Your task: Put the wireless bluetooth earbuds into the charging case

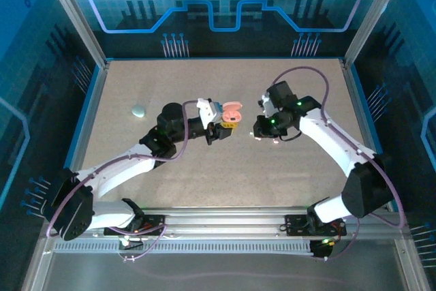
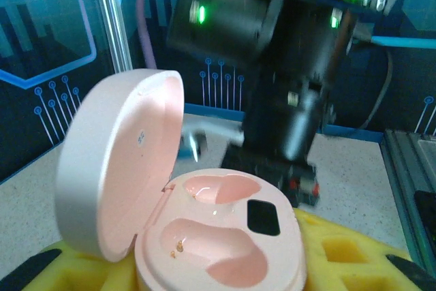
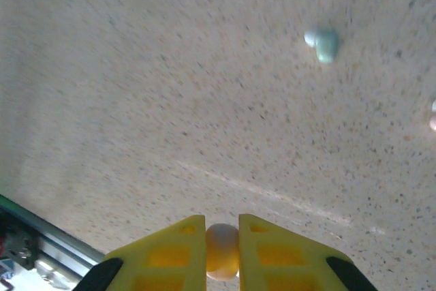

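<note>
My left gripper (image 1: 228,125) is shut on the base of a pink charging case (image 2: 225,236), gripped between its yellow fingers (image 2: 354,257). The case's lid (image 2: 116,161) is swung open to the left, and both wells are empty. In the top view the case (image 1: 233,110) is at mid-table. My right gripper (image 1: 262,130) hangs just to the right of it and appears as a dark blur behind the case in the left wrist view. In the right wrist view my right gripper (image 3: 222,236) is shut on a small whitish earbud (image 3: 222,253), above the table. A pale blue earbud (image 3: 323,44) lies on the table farther off.
A pale blue oval case (image 1: 139,110) lies at the table's left. Another small pinkish piece (image 3: 433,115) sits at the right edge of the right wrist view. Aluminium frame posts (image 1: 88,100) and blue panels bound the speckled table (image 1: 204,182).
</note>
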You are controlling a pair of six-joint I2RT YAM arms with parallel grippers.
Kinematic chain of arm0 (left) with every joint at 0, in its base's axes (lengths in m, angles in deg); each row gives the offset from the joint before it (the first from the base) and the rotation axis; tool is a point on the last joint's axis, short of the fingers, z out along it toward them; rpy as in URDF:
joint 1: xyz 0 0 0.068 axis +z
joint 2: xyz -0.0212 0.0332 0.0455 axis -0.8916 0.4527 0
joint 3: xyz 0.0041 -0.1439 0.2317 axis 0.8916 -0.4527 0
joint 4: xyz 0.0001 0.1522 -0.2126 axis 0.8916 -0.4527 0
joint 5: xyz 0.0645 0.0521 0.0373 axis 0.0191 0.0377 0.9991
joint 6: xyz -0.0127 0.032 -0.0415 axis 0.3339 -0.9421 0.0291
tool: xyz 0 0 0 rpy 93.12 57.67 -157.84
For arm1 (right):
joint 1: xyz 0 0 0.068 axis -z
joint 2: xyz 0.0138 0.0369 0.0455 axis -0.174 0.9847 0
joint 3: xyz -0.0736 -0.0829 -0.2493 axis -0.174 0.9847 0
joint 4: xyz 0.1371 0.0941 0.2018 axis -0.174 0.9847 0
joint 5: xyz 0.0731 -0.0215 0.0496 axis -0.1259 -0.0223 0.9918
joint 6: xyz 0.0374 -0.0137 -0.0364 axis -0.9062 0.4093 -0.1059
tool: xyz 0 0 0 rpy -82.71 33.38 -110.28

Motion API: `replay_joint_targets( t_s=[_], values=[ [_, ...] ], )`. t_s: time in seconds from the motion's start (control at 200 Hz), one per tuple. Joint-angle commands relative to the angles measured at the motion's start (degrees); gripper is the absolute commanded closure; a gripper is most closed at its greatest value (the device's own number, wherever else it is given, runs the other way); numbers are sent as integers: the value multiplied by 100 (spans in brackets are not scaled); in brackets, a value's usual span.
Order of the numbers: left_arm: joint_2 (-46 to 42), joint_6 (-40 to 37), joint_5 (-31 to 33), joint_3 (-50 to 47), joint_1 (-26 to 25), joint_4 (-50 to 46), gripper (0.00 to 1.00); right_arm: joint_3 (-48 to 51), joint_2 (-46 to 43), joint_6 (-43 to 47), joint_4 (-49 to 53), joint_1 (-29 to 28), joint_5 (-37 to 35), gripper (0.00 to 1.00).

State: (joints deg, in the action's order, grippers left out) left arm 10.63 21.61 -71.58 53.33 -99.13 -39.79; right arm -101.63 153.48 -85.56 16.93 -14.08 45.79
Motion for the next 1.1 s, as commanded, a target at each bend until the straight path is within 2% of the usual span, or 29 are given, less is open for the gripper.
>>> replay_joint_targets(
  t_s=[0.0, 0.31, 0.545, 0.906, 1.096],
  values=[
    [-425, 112, 178, -270, 29, 185, 68, -333, -272, 54, 288, 160, 242, 85],
    [-775, 194, 159, -585, 26, 62, 68, -926, -367, 56, 597, 274, 449, 85],
    [-863, 122, 214, -615, 28, -61, 68, -1162, -482, 59, 710, 315, 307, 85],
    [-507, -49, 207, -426, 25, 16, 68, -1320, -826, 49, 765, 475, 176, 85],
    [-249, -93, 85, -281, 24, 81, 68, -1451, -1073, 24, 728, 683, 437, 85]
  ],
)
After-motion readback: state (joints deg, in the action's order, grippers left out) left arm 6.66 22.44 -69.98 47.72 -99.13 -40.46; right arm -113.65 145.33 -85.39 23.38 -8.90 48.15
